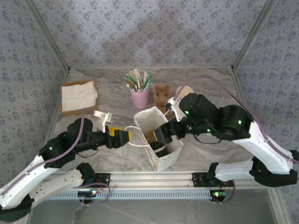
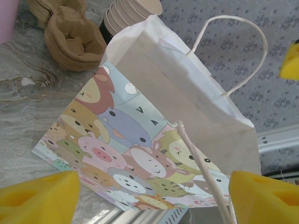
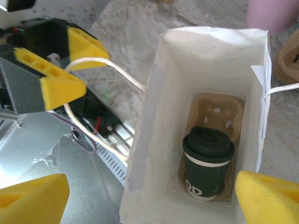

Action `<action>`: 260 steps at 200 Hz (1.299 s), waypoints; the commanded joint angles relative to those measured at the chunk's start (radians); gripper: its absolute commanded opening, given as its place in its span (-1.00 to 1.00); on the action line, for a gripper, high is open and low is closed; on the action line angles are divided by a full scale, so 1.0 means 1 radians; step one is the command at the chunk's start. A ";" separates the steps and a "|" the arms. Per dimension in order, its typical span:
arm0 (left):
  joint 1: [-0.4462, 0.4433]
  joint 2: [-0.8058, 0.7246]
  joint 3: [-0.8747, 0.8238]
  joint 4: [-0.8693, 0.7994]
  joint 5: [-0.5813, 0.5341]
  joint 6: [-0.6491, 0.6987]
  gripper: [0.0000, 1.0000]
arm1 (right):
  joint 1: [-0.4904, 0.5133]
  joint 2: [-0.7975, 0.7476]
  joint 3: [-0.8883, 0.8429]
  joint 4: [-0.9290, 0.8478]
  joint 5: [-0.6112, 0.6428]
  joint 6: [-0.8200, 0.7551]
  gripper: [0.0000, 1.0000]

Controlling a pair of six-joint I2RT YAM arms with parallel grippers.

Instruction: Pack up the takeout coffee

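The takeout coffee (image 3: 208, 163), a dark cup with a black lid, stands upright in a brown pulp carrier (image 3: 217, 109) at the bottom of an open paper bag (image 3: 159, 140). The bag (image 1: 161, 156), printed with cartoon animals (image 2: 140, 140), stands at the table's near middle. My right gripper (image 3: 152, 200) hovers open over the bag's mouth (image 1: 161, 135), with nothing between its yellow pads. My left gripper (image 1: 128, 136) is just left of the bag, open (image 2: 152, 193). The bag's white cord handle (image 3: 107, 70) loops loosely between its spread fingers (image 3: 63, 86).
A pink holder (image 1: 139, 98) full of sticks stands behind the bag. Spare brown carriers (image 1: 161, 95) and a stack of lidless cups (image 2: 131, 11) sit to its right. White napkins (image 1: 78, 95) lie at the back left. A metal rail (image 1: 154, 178) borders the near edge.
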 commanded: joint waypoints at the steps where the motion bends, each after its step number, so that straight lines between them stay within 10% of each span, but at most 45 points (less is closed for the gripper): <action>1: 0.004 -0.018 0.058 -0.008 -0.014 0.012 0.83 | -0.002 -0.057 -0.018 0.063 -0.018 0.013 0.87; 86: 0.004 -0.081 0.182 -0.161 -0.142 0.057 0.99 | -0.009 -0.294 -0.109 0.196 0.177 0.002 0.82; 205: 0.004 -0.148 0.225 -0.450 -0.697 -0.018 0.99 | -0.021 -0.416 -0.213 -0.112 0.865 0.211 0.47; 260: 0.009 -0.023 0.237 -0.481 -0.738 -0.031 0.99 | -0.231 -0.293 -0.197 -0.170 0.704 0.166 0.43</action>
